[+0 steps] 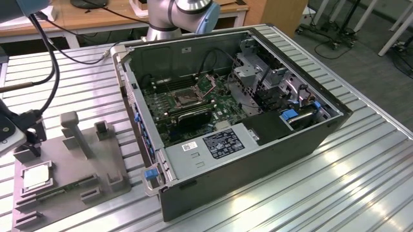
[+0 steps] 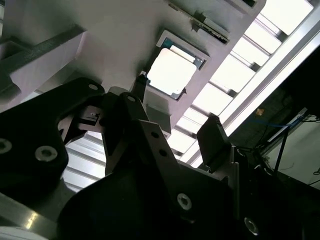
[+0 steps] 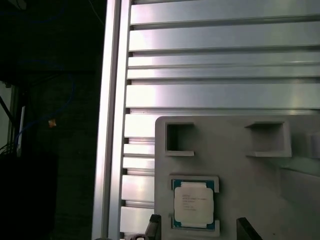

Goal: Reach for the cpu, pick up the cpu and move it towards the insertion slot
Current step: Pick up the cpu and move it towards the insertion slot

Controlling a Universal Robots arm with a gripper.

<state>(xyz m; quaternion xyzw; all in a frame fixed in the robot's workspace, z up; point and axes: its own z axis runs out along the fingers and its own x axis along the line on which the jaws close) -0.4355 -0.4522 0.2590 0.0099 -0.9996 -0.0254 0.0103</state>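
The cpu (image 1: 36,177) lies flat, silvery top up, in a square recess of the grey fixture plate (image 1: 67,166) at the exterior view's lower left. My gripper (image 1: 32,147) hovers just above it, open, with nothing held. In the first wrist view the cpu (image 3: 194,204) sits between the two dark fingertips (image 3: 154,226), a gap on each side. The second wrist view shows the cpu (image 2: 170,72) beyond the spread fingers (image 2: 215,140). The insertion slot (image 1: 187,99), a dark square socket with a silver frame, is on the motherboard inside the open computer case (image 1: 258,159).
A green memory stick (image 1: 61,191) lies on the plate beside the cpu. Grey posts (image 1: 74,133) rise from the plate close to my gripper. A labelled metal box (image 1: 219,142) fills the case's near corner. The ribbed table edge (image 3: 107,125) runs close to the plate.
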